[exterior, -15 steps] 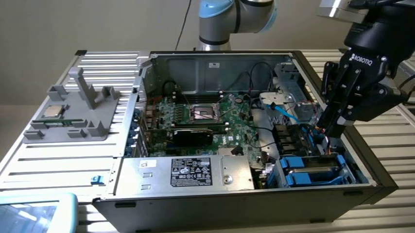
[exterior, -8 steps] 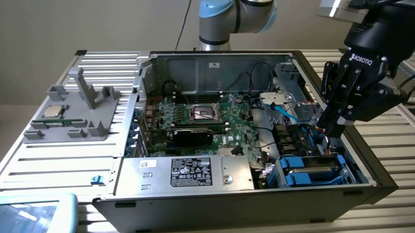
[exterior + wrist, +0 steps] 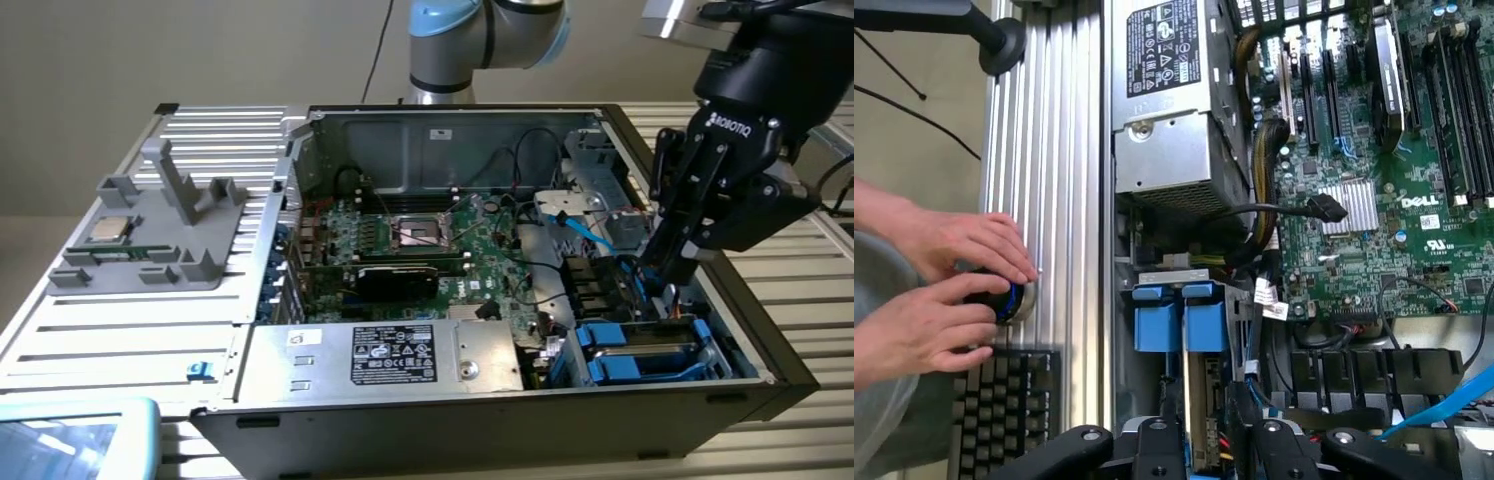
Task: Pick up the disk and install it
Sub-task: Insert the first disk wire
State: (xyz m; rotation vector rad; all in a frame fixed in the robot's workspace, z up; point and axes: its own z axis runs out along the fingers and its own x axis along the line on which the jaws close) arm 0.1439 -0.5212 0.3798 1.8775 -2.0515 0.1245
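Blocking view: the gripper (image 3: 663, 268) hangs over the drive bay (image 3: 727, 345) and covers its far end in the exterior view.
Gripper state: it is part open. In the wrist view (image 3: 1204, 455) its tips are in view near the bottom, with a gap between them.
Disk location: the disk (image 3: 641, 352) sits in the bay at the PC case's (image 3: 441, 425) near corner, on the exterior view's right. It is directly under the gripper.
Disk hidden parts: the label is not visible. What shows is the blue bracket tabs (image 3: 1199, 325), a strip of silver top, and a thin edge running back toward the gripper.
Disk axis: the long side looks to run along the case's near wall. Which end faces where is unclear.
Neighbours: the power supply (image 3: 387, 355) with its black label is just beside the bay, and the motherboard (image 3: 427, 245) is behind it.
Off-case: a person's hands (image 3: 949, 300) rest on a blue knob (image 3: 1004, 300) by a keyboard (image 3: 1004, 410).
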